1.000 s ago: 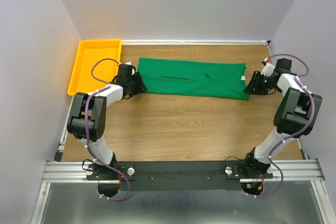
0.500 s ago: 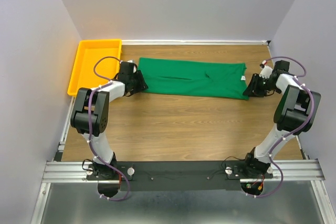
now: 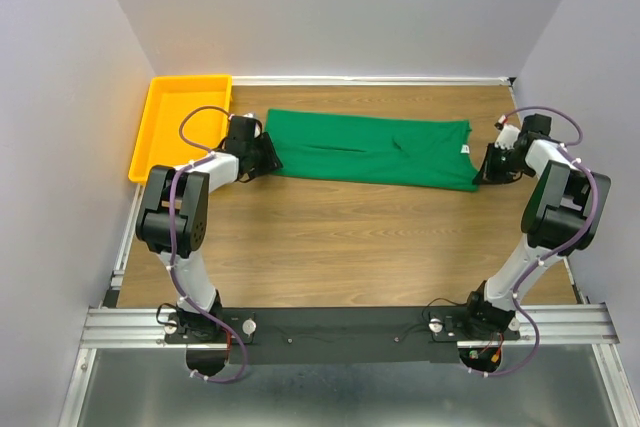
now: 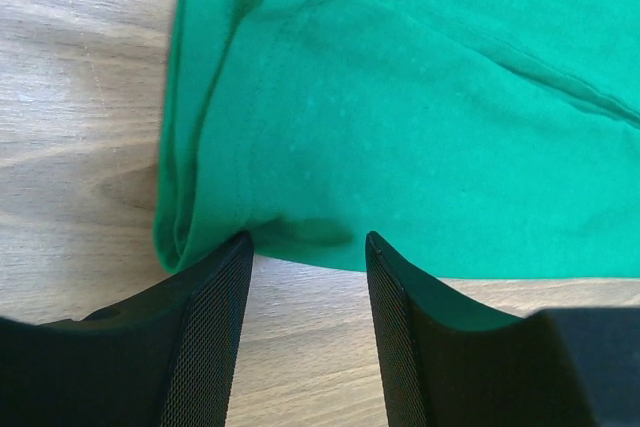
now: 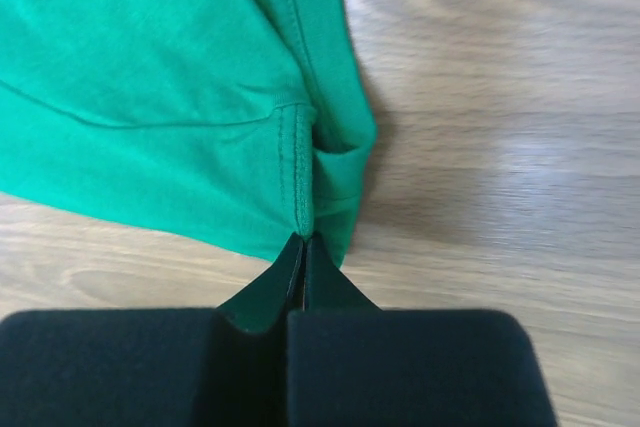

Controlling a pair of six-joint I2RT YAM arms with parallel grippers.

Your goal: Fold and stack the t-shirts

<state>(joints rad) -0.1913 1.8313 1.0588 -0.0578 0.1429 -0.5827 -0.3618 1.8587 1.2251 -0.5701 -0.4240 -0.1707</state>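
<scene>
The green t-shirt (image 3: 370, 150) lies folded in a long band across the far part of the table, with a small white label (image 3: 463, 148) near its right end. My left gripper (image 3: 268, 157) is open at the shirt's left end. In the left wrist view (image 4: 308, 237) its fingertips touch the hem of the cloth (image 4: 420, 97), with bare wood between them. My right gripper (image 3: 486, 164) is at the shirt's right end. In the right wrist view (image 5: 303, 239) it is shut, pinching the edge of the cloth (image 5: 150, 77) where a seam ends.
An orange tray (image 3: 190, 80) stands at the far left, just beyond my left arm. Grey walls close in the table on the left, back and right. Bare wooden table (image 3: 350, 237) lies between the shirt and the arm bases.
My left gripper has edged up to the shirt's left end. My right wrist has shifted slightly at the shirt's right end. The shirt has barely moved.
</scene>
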